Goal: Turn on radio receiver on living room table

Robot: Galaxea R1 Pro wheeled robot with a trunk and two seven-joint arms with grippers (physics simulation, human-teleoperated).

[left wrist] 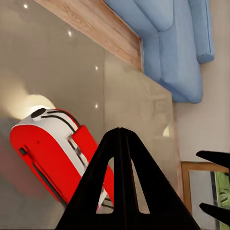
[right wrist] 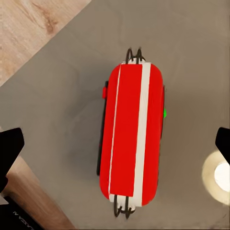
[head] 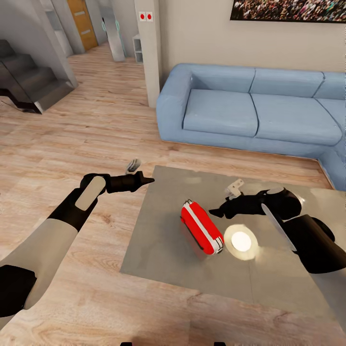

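The red radio receiver [head: 202, 227] stands upright on the glossy grey table [head: 158, 250], white stripes facing up. The right wrist view looks straight down on the radio receiver [right wrist: 130, 143], with its thin black handle along one side and a small green spot on the other. My right gripper [head: 215, 212] hovers over the radio, open wide, and its fingertips [right wrist: 10, 143] show at both edges of the wrist view. My left gripper [head: 147, 181] is shut and empty above the table's left edge; its closed fingers [left wrist: 120, 139] point past the radio [left wrist: 52, 148].
A long blue sofa [head: 250, 110] runs behind the table and turns the corner at the right. A bright lamp reflection [head: 241, 241] glows on the glass beside the radio. Light wood floor [head: 96, 125] spreads left toward dark stairs [head: 29, 81].
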